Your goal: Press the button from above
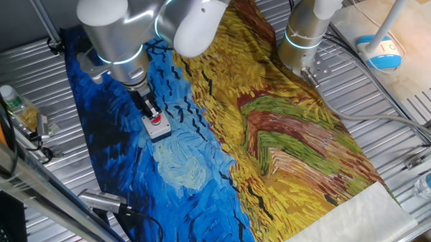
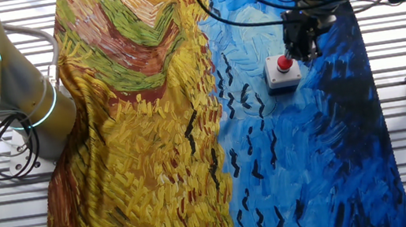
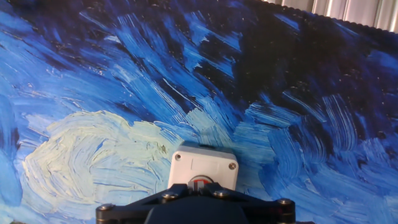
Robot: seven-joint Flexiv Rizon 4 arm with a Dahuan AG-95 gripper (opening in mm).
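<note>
Fingertips not visible as a pair in any view. In hand view the gripper [image 3: 199,208] body fills the bottom edge and cuts off the lower part of the button [image 3: 203,169]; only a sliver of the red cap shows above the black housing. In one fixed view the gripper [image 1: 150,109] comes down onto the button [image 1: 156,124] at left-centre of frame, fingers merging into one dark shape; gap or contact cannot be told. In the other fixed view the gripper [image 2: 298,43] sits at upper right of frame, just beside/over the button [image 2: 283,71], tips lost against dark blue cloth. Gripper opening: cannot tell. Nothing seen held.

Button: small round red cap on light grey square box. Hand view shows two screws at the box's upper corners and a faint seam line down the top face. Box sits flat on the cloth [image 1: 272,137], on the blue part, next to a pale yellow-white swirl. Cap looks whole and upright; whether it is depressed cannot be told.

Cloth: painted-style print, blue on one side, yellow/green/brown on the other, spread over a ribbed metal table [image 1: 388,127].

A second arm [image 2: 0,86] stands at left of the other fixed view, cut off by the frame edge. Bottles at frame edges, e.g. bottle [image 1: 15,107] at left of one fixed view; labels too small to read. No legible writing or brand marks anywhere.
</note>
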